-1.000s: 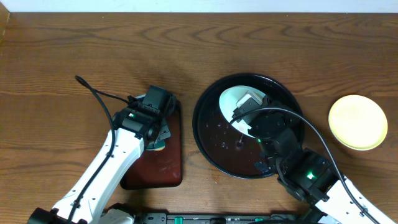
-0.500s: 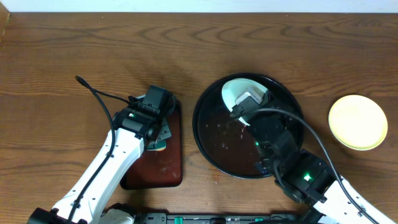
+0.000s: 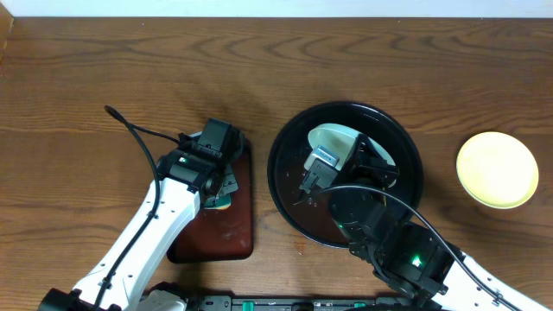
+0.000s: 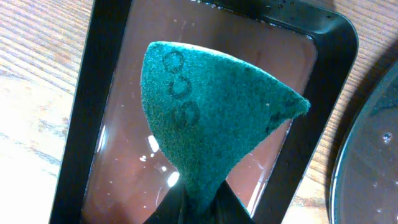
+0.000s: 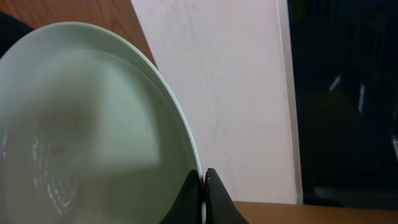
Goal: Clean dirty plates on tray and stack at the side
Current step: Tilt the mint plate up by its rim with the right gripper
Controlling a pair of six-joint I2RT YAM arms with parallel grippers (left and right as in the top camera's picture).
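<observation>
Wood table (image 3: pixel 86 69): brown grain, it carries everything.
Black round tray (image 3: pixel 289 207): glossy, right of centre, with small drops on its floor.
Brown tray (image 3: pixel 226 229): rectangular, just left of the round one; the glints in the left wrist view suggest a thin layer of liquid.
Yellow plate (image 3: pixel 497 169): flat on the table, right of the black round tray and apart from it; from above it looks clean.
Pale plate (image 3: pixel 333 138): tilted up on its edge over the black round tray, at the far side. No red smear shows on its face in the right wrist view.
Green sponge (image 4: pixel 205 118): folded into a cone, hanging over the brown tray.
Left gripper (image 4: pixel 198 202): pressed together on the lower tip of the green sponge.
Right gripper (image 5: pixel 204 193): pinching the thin rim of the pale plate.
Risk: the hold is only on a narrow, probably wet rim, so the pale plate could turn or slip and drop onto the black round tray. Sponge and plate are well apart, so the arms may bump when they meet.
</observation>
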